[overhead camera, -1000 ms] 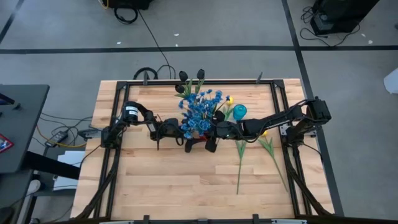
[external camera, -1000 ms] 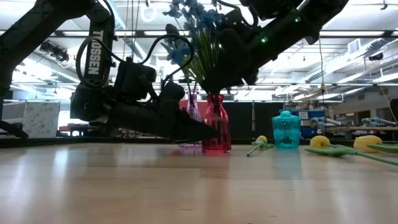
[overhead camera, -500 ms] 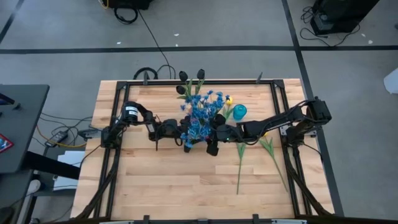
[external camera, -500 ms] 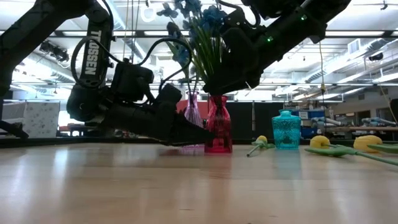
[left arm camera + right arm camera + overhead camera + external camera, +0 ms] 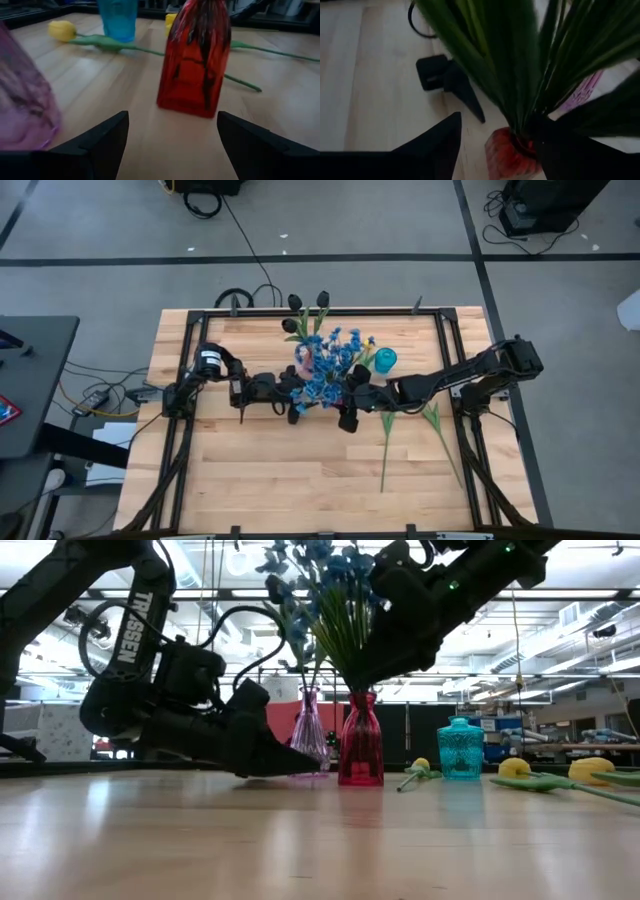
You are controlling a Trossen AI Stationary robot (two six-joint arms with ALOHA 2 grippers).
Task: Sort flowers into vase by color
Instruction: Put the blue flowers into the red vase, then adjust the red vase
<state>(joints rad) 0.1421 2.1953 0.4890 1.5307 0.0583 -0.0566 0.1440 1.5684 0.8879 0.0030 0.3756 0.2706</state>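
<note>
A red vase [image 5: 360, 748] stands on its base at the table's middle and holds a bunch of blue flowers [image 5: 326, 366]. My left gripper [image 5: 172, 140] lies low over the table just left of the vase, open, with nothing between its fingers. My right gripper [image 5: 497, 140] hangs open above the vase's mouth, one finger on either side of the green stems [image 5: 520, 75]; whether it touches them, I cannot tell. Behind stands a pink vase [image 5: 310, 732] with dark tulips [image 5: 305, 302]. Yellow tulips [image 5: 386, 442] lie on the table at the right.
A teal vase [image 5: 384, 360] stands right of the red one, with a yellow tulip [image 5: 420, 766] lying beside it. A black frame [image 5: 330, 311] rims the table's far and side edges. Bare wood [image 5: 280, 480] stretches toward the near edge.
My left gripper has drawn back toward the table's left edge, away from the red vase, which its fingertip reached a second ago. The vase with the blue flowers has shifted a little toward the right and stands upright. My right gripper has backed slightly toward the right.
</note>
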